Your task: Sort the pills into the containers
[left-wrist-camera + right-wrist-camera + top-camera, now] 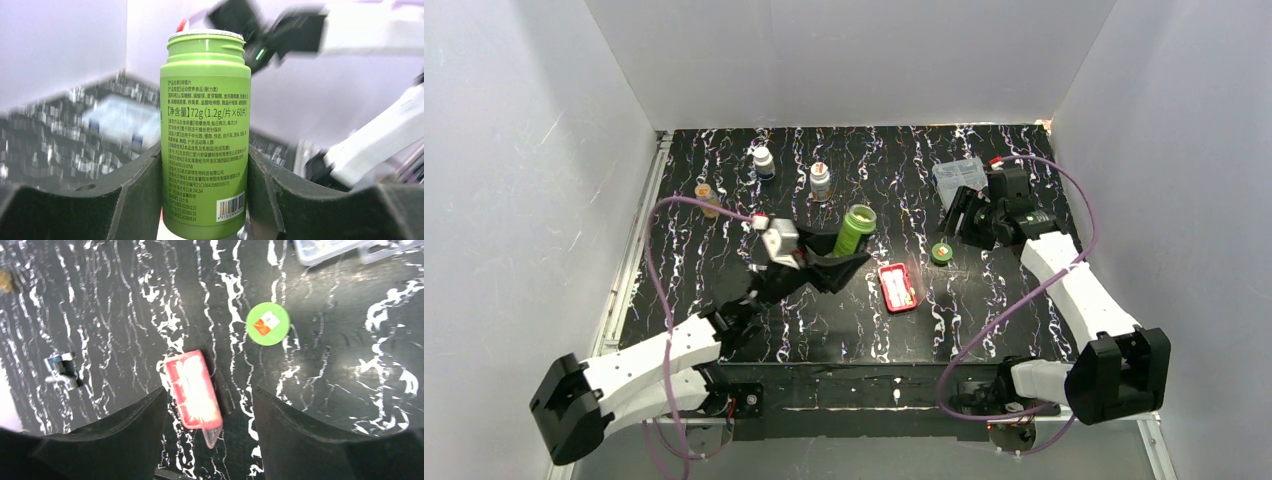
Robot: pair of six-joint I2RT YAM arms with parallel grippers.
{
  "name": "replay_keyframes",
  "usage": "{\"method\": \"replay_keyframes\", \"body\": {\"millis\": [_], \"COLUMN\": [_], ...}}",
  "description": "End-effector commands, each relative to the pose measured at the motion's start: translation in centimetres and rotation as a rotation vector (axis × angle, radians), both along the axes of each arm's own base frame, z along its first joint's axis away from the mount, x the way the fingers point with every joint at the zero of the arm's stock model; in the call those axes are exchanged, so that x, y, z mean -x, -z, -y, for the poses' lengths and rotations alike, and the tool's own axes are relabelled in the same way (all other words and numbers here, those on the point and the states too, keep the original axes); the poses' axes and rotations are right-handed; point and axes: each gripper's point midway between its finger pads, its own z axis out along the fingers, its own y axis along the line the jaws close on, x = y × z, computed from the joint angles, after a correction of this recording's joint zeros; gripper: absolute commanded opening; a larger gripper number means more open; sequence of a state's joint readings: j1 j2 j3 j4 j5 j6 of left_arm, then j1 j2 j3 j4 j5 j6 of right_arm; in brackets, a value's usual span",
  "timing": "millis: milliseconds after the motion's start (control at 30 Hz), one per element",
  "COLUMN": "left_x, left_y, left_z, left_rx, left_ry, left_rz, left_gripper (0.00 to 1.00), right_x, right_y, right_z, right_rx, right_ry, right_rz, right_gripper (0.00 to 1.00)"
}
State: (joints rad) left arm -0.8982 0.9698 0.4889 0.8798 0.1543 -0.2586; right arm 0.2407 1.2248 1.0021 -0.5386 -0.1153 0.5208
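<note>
Working outward from the bottle.

Your left claw (204, 172) is clamped on the green bottle (205, 125), one finger on each side of the label, low on the body. The bottle appears lifted off the table (844, 330) and leans a little with its mouth upward. There is no cap on the threads. No seal covers the mouth.

Just in front of the bottle and to its right, the red pill case (897, 287) lies flat on the table with its whitish compartments facing up. Whether any pills lie inside is too small to tell.

Past the case, near it but not touching, the green cap (268, 323) rests on the table. Your right claw (209, 395) hangs above the case and cap with its fingers apart and nothing between them.

On the far side, a clear plastic box (959, 178) sits by the right claw. Some small bottles (821, 178) stand well apart along the back.

Judgement: the opening step looks done, and the step in hand is moving the bottle away from the case. The next move calls for you to keep the bottle upright and pick up the cap to close it. The mouth is open, so pills could scatter. Your right claw is free to take the cap.
</note>
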Motion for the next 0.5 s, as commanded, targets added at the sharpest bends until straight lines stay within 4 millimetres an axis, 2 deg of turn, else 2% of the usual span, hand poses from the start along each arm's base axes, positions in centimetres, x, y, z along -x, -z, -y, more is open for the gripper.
{"method": "replay_keyframes", "body": {"millis": [0,167,333,467], "left_x": [3.2,5.5,5.6,6.0], "left_y": [-12.0,-15.4,-17.1,-18.0], "left_z": [-3.5,-4.4,-5.5,-5.6], "left_rx": [0.328,0.454,0.474,0.489], "left_ry": [0.055,0.161,0.139,0.184], "left_rz": [0.199,0.235,0.292,0.309], "left_gripper": [0.00,0.00,0.00,0.00], "right_x": [-1.3,-2.8,-4.1,-4.7], "right_y": [0.1,1.9,4.1,6.4], "right_z": [2.3,3.6,3.8,3.6], "right_rx": [0.091,0.171,0.221,0.243], "right_ry": [0.097,0.141,0.133,0.120], "right_rz": [-0.043,-0.120,-0.207,-0.267], "right_gripper": [0.72,0.74,0.74,0.75]}}
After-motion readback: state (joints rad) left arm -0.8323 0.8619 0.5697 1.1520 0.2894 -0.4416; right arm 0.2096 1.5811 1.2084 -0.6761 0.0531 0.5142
